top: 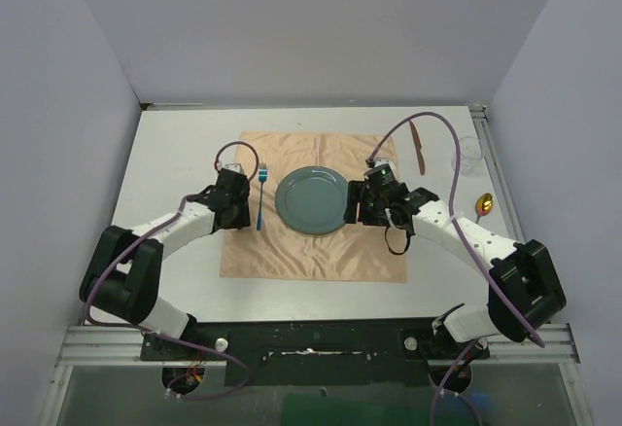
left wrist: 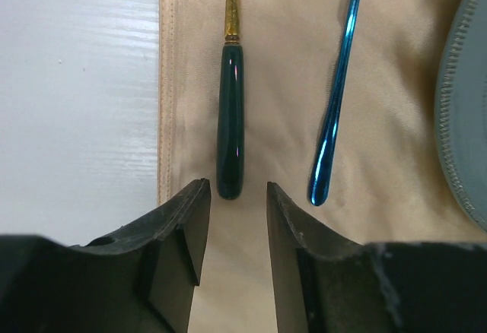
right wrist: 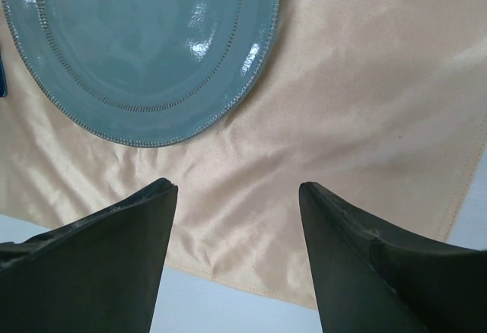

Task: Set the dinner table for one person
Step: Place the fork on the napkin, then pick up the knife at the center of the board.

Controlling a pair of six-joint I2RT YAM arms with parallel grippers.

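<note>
The white dinner table (top: 185, 144) carries a peach cloth (top: 321, 246) with a teal plate (top: 311, 200) in its middle. A blue fork (top: 260, 195) lies on the cloth left of the plate. My left gripper (top: 233, 185) is left of the fork. In the left wrist view it (left wrist: 236, 188) is open and empty, and the end of a utensil with a dark green handle and gold shaft (left wrist: 230, 120) lies on the cloth just at its fingertips, beside the fork (left wrist: 335, 112). My right gripper (top: 358, 204) is open and empty over the cloth (right wrist: 365, 105) right of the plate (right wrist: 144, 44).
A brown knife (top: 419, 146), a clear glass (top: 469, 154) and a gold spoon (top: 483, 204) sit on the bare table right of the cloth. Aluminium rails run along the right edge (top: 501, 183). Grey walls close in the far side and both flanks.
</note>
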